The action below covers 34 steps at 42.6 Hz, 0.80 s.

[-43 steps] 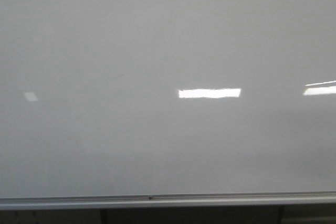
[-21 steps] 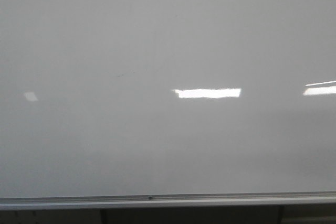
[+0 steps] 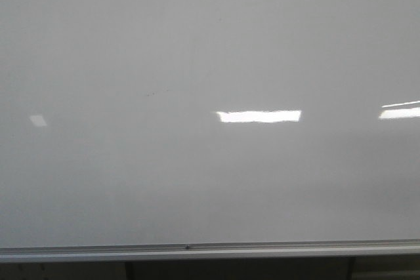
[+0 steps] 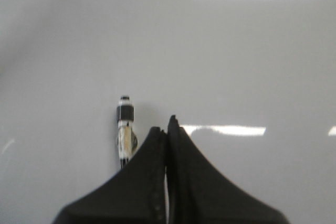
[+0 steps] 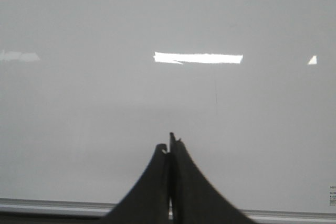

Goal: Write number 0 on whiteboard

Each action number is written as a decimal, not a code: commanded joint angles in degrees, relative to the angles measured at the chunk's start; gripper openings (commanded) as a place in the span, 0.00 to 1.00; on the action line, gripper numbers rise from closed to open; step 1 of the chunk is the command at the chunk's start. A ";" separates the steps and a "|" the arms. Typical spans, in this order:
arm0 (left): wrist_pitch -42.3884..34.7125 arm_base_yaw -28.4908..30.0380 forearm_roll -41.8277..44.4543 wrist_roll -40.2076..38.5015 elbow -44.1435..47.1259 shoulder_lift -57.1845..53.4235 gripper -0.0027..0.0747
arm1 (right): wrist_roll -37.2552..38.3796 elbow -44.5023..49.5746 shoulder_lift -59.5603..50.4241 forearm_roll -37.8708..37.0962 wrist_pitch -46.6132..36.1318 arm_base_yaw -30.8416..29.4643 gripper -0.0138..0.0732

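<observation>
Whiteboard (image 3: 197, 50) and its rail (image 3: 210, 250) unchanged from the earlier frames. No 0 visible. My left fingers (image 4: 167, 129) and right fingers (image 5: 170, 148) are closed, empty; marker (image 4: 124, 132) beside the left.

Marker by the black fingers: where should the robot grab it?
The marker is best gripped on its pale barrel just below the black end, squeezing across its thin width. It is long and slim and points the same way as the shut left gripper, beside it, so the fingers should open and come along its length. Its lower end is hidden.
</observation>
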 commanded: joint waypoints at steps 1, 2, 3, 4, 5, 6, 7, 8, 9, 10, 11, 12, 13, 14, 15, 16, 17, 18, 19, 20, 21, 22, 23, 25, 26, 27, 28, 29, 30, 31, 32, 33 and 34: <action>-8.31 -0.27 0.03 -0.46 -2.00 -1.02 0.01 | -0.22 -4.22 -0.95 -0.61 -5.16 -0.38 0.09; -7.77 -0.27 0.03 -0.46 -3.18 -0.89 0.01 | -0.22 -5.88 -0.95 -0.61 -4.40 -0.38 0.09; -6.95 -0.27 0.13 -0.46 -4.47 -0.80 0.01 | -0.22 -7.26 -0.93 -0.61 -3.63 -0.38 0.09; -5.28 -0.27 0.27 -0.46 -6.40 -0.46 0.01 | -0.22 -8.71 -0.80 -0.61 -2.85 -0.38 0.09; -4.32 -0.27 0.27 -0.46 -7.99 -0.11 0.01 | -0.22 -10.23 -0.60 -0.61 -2.07 -0.38 0.09; -2.02 -0.27 0.27 -0.46 -9.63 0.61 0.01 | -0.22 -12.39 -0.30 -0.61 -0.86 -0.38 0.09; -0.13 -0.27 0.34 -0.46 -11.31 1.30 0.01 | -0.22 -14.06 0.21 -0.61 -0.21 -0.38 0.09; 1.83 -0.27 0.34 -0.46 -13.58 2.10 0.01 | -0.22 -15.79 1.07 -0.61 1.11 -0.38 0.09; 3.60 -0.27 0.73 -0.46 -14.68 3.06 0.01 | -0.22 -17.50 1.93 -0.61 2.17 -0.38 0.09; 5.82 -0.27 1.33 -0.46 -16.32 4.14 0.01 | -0.22 -19.19 2.56 -0.61 3.16 -0.38 0.09; 7.71 -0.27 1.98 -0.46 -17.87 5.34 0.01 | -0.22 -20.83 3.58 -0.61 3.81 -0.38 0.09; 10.09 -0.27 2.58 -0.46 -19.81 6.63 0.01 | -0.22 -22.39 5.15 -0.61 5.07 -0.38 0.09; 11.15 -0.27 2.85 -0.46 -21.14 8.00 0.01 | -0.22 -23.84 6.43 -0.61 5.86 -0.38 0.09; 12.97 -0.27 2.96 -0.46 -22.41 9.91 0.01 | -0.22 -25.59 7.78 -0.61 6.49 -0.38 0.09; 14.13 -0.27 2.96 -0.46 -23.55 10.89 0.01 | -0.22 -26.77 9.13 -0.61 7.02 -0.38 0.09; 15.01 -0.27 2.96 -0.46 -24.57 12.34 0.01 | -0.22 -27.80 10.49 -0.61 7.37 -0.38 0.09; 15.66 -0.27 2.96 -0.46 -25.45 14.22 0.01 | -0.22 -28.69 12.21 -0.61 7.58 -0.38 0.09; 16.01 -0.27 2.96 -0.46 -26.19 15.56 0.01 | -0.22 -29.43 12.98 -0.61 7.58 -0.38 0.09; 16.24 -0.27 2.96 -0.46 -26.96 16.78 0.01 | -0.22 -30.20 14.46 -0.61 7.49 -0.38 0.09; 16.24 -0.27 2.96 -0.46 -27.40 17.91 0.01 | -0.22 -30.49 15.48 -0.61 7.49 -0.38 0.09; 16.24 -0.27 2.96 -0.46 -27.75 18.96 0.01 | -0.22 -30.88 16.37 -0.61 7.44 -0.38 0.09; 16.24 -0.27 2.96 -0.46 -27.91 20.18 0.01 | -0.22 -31.23 17.16 -0.61 7.44 -0.38 0.09; 16.11 -0.27 2.96 -0.46 -28.22 20.70 0.01 | -0.22 -31.36 17.83 -0.61 7.44 -0.38 0.09; 15.88 -0.27 2.96 -0.46 -28.32 21.97 0.01 | -0.22 -31.34 18.91 -0.66 7.35 -0.38 0.09; 15.88 -0.27 2.96 -0.46 -28.32 22.56 0.01 | -0.22 -31.34 19.07 -0.66 7.35 -0.38 0.09; 15.99 -0.27 2.96 -0.46 -28.32 22.89 0.01 | -0.22 -31.34 19.22 -0.66 7.43 -0.38 0.09; 16.14 -0.27 2.85 -0.46 -28.32 22.97 0.01 | -0.22 -31.34 19.34 -0.66 7.59 -0.38 0.10; 16.14 -0.27 2.71 -0.46 -28.32 23.24 0.02 | -0.22 -31.34 19.34 -0.66 7.82 -0.38 0.11; 16.14 -0.27 2.69 -0.46 -28.32 23.24 0.03 | -0.22 -31.34 19.34 -0.66 7.98 -0.38 0.13; 16.14 -0.27 2.69 -0.46 -28.22 23.24 0.05 | -0.22 -31.34 19.34 -0.66 8.21 -0.38 0.15; 16.14 -0.27 2.69 -0.46 -28.22 23.24 0.08 | -0.22 -31.34 19.34 -0.66 8.33 -0.38 0.19; 16.14 -0.27 2.69 -0.46 -28.22 23.24 0.12 | -0.22 -31.34 19.34 -0.66 8.47 -0.38 0.22; 16.14 -0.27 2.69 -0.46 -28.22 23.24 0.17 | -0.22 -31.34 19.34 -0.66 8.67 -0.38 0.26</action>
